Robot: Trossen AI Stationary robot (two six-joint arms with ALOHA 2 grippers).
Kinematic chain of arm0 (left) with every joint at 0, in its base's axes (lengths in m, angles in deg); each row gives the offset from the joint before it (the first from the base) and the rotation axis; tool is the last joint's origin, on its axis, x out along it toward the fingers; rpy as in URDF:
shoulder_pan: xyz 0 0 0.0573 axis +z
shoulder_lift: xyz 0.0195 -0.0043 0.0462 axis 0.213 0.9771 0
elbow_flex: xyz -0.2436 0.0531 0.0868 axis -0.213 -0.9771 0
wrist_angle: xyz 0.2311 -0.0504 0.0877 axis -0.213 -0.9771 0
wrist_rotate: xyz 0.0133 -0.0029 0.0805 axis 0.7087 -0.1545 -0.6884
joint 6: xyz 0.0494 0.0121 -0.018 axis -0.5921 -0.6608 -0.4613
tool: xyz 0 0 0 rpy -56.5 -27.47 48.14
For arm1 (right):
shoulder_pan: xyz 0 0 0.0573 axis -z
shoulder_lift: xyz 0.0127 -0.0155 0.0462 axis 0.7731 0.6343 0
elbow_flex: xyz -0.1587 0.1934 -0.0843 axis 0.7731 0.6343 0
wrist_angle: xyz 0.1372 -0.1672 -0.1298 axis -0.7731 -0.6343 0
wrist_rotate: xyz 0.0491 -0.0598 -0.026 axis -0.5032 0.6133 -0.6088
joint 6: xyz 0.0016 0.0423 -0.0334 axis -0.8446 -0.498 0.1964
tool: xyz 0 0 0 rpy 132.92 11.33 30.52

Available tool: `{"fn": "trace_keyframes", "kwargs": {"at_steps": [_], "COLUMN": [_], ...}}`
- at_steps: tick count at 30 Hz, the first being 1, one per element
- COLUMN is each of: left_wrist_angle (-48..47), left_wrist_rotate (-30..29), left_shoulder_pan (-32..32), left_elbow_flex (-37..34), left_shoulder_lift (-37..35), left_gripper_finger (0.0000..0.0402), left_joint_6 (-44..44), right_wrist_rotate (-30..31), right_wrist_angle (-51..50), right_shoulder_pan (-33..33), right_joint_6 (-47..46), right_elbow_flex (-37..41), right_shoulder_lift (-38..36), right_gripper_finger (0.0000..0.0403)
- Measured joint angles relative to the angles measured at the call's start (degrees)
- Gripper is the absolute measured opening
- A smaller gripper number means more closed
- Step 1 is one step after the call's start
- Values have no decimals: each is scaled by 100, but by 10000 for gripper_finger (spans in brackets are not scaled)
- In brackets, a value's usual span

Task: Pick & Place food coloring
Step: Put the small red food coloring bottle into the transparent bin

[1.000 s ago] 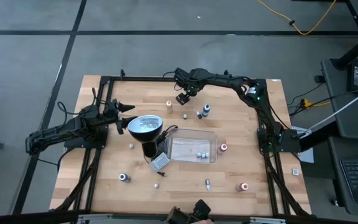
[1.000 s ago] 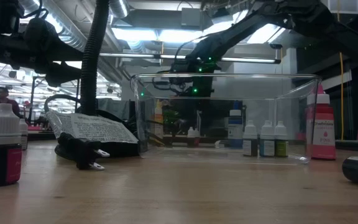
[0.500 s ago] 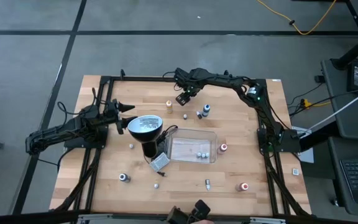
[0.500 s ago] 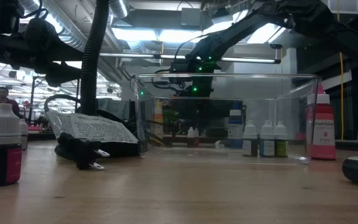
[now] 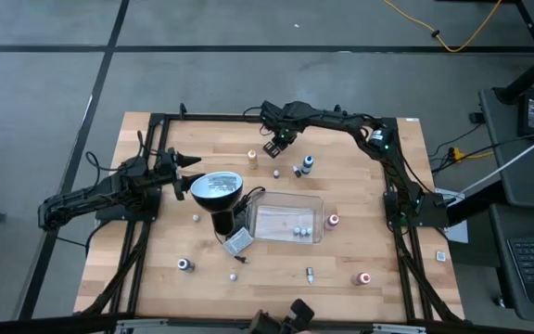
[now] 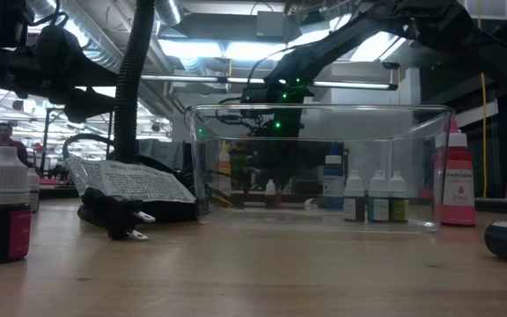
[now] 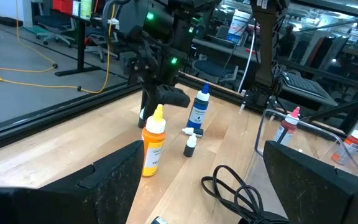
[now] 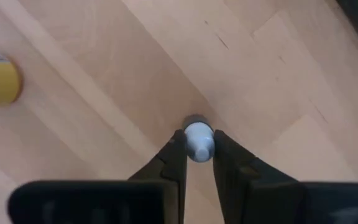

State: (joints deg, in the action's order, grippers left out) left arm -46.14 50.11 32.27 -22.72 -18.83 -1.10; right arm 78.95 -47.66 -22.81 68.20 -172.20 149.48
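Right wrist view shows the right gripper [image 8: 197, 148] clamped on a small white-capped food coloring bottle [image 8: 198, 140] standing on the table [image 5: 360, 186] near its far edge, beside an orange bottle [image 5: 252, 156]. Other bottles are scattered across the table, some inside the clear tray [image 5: 315, 206]. Over the left edge, the left gripper [image 5: 191, 161] hangs with fingers spread, empty.

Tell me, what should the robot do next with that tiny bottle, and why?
Probably lift it straight up. The right pincer is shut on a tiny white-capped bottle that looks to be standing on the wooden table, away from the clear tray, which already holds a few little bottles. Raising it first should let it clear the tray's wall.
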Motion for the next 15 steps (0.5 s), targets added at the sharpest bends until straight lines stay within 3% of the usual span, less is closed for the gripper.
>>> {"fn": "trace_keyframes", "kwargs": {"at_steps": [5,15], "left_wrist_angle": [1,2], "left_wrist_rotate": [0,0], "left_shoulder_pan": [1,0], "left_elbow_flex": [0,0], "left_shoulder_lift": [1,1], "left_gripper_finger": [322,322], "left_joint_6": [2,0], "right_wrist_rotate": [38,178], "right_wrist_angle": [-527,-2304], "right_shoulder_pan": [-102,-453], "right_joint_6": [186,762], "right_elbow_flex": [-253,-1834], "right_shoulder_lift": [-142,-153], "right_gripper_finger": [69,62]}}
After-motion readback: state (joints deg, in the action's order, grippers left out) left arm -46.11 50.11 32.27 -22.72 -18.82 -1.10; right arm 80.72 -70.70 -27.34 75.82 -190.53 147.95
